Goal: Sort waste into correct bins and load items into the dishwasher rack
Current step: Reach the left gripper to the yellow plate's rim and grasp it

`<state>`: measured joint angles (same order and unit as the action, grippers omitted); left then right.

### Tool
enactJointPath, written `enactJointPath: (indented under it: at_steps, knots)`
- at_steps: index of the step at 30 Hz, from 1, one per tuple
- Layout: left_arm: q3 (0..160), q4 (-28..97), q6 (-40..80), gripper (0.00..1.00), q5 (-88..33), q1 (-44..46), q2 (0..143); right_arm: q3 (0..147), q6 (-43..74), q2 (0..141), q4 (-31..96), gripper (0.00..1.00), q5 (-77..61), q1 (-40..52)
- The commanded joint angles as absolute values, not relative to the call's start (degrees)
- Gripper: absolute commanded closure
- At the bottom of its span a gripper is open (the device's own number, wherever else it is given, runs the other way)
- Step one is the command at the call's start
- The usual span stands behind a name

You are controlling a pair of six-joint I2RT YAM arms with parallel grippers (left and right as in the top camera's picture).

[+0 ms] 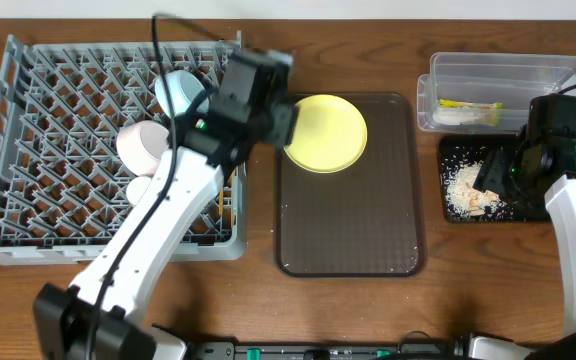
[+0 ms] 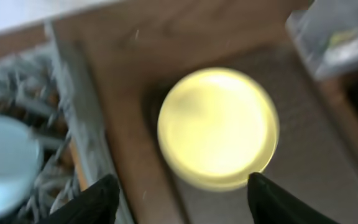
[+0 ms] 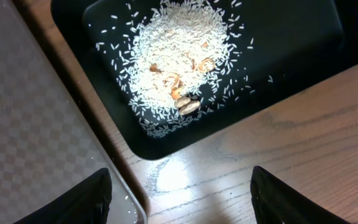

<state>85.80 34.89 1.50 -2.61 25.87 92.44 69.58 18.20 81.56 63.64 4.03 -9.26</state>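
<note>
The round yellow plate (image 1: 326, 132) lies on the far part of the brown tray. My left gripper (image 1: 282, 122) is open and empty at the plate's left edge; in the blurred left wrist view the plate (image 2: 217, 127) lies just beyond the gripper's fingers (image 2: 182, 202). The grey rack (image 1: 58, 150) holds the light blue bowl (image 1: 178, 92), the white bowl (image 1: 143, 143) and the small white cup (image 1: 140, 188). My right gripper (image 1: 490, 176) is open and empty over the black tray (image 1: 452, 150), which holds rice scraps (image 1: 465, 190). The wrapper (image 1: 468, 110) lies in the clear container (image 1: 503, 72). The chopsticks are partly in view in the rack's right side.
The brown serving tray (image 1: 353, 230) lies between the rack and the bins. In the right wrist view the rice (image 3: 179, 68) sits in the black tray (image 3: 291, 50), with the brown tray's corner (image 3: 36, 124) at left and bare wood between the fingers (image 3: 179, 199).
</note>
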Motion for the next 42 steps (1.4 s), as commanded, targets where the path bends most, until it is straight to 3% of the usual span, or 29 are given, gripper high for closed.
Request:
enactJointPath:
  at_steps: [1, 15, 26, 30, 35, 42]
  knots:
    - [91.8, 35.0, 1.8, 0.32, -2.3, 27.2, 99.3, 69.6, 17.5, 80.5, 63.7, 0.30, 4.0, -9.7]
    - [93.2, 28.3, 0.0, 0.32, -2.3, 39.2, 120.3, 69.6, 17.5, 80.5, 63.7, 0.30, 4.0, -9.7]
    - [93.1, 26.0, 0.0, 0.34, -1.6, 41.4, 126.3, 69.6, 17.5, 80.5, 63.9, 0.30, 4.0, -9.7]
    - [93.0, 26.2, 0.1, 0.48, -0.7, 41.5, 127.5, 69.6, 17.5, 80.5, 63.9, 0.30, 4.0, -9.7]
    - [92.8, 27.6, 0.3, 0.54, -0.8, 42.0, 129.1, 69.6, 17.5, 80.5, 64.0, 0.30, 4.0, -9.7]
    - [92.8, 29.5, 0.8, 0.86, -0.8, 42.3, 129.1, 69.6, 17.5, 80.5, 64.1, 0.30, 4.0, -9.7]
